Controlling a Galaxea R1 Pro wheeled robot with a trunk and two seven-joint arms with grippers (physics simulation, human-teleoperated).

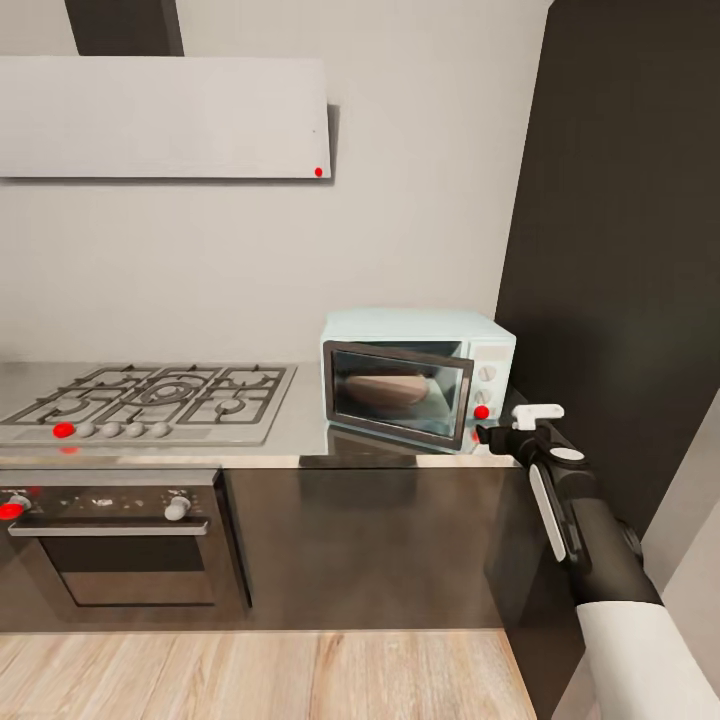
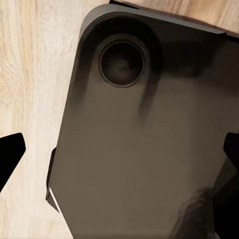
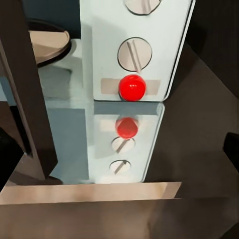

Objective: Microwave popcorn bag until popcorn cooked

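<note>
Head view: the popcorn bag (image 1: 388,390) already lies inside the microwave (image 1: 418,378) on the worktop (image 1: 290,425), door ajar, right end effector (image 1: 492,434), fingers spread, beside its red button (image 3: 132,87); closing and heating likely remain.

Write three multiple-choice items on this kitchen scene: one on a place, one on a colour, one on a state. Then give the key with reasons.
1. Where does the microwave stand?
A. on the gas hob
B. on the countertop, right of the gas hob
C. on the floor

2. What colour is the dot under the microwave's knobs?
A. red
B. green
C. white

3. How is the microwave door?
A. fully shut
B. removed
C. ajar

Key: 1 B, it sits on the grey worktop beside the hob. 2 A, the red dot shows close up. 3 C, the door stands swung out from the cavity, the right gripper near it.
</note>
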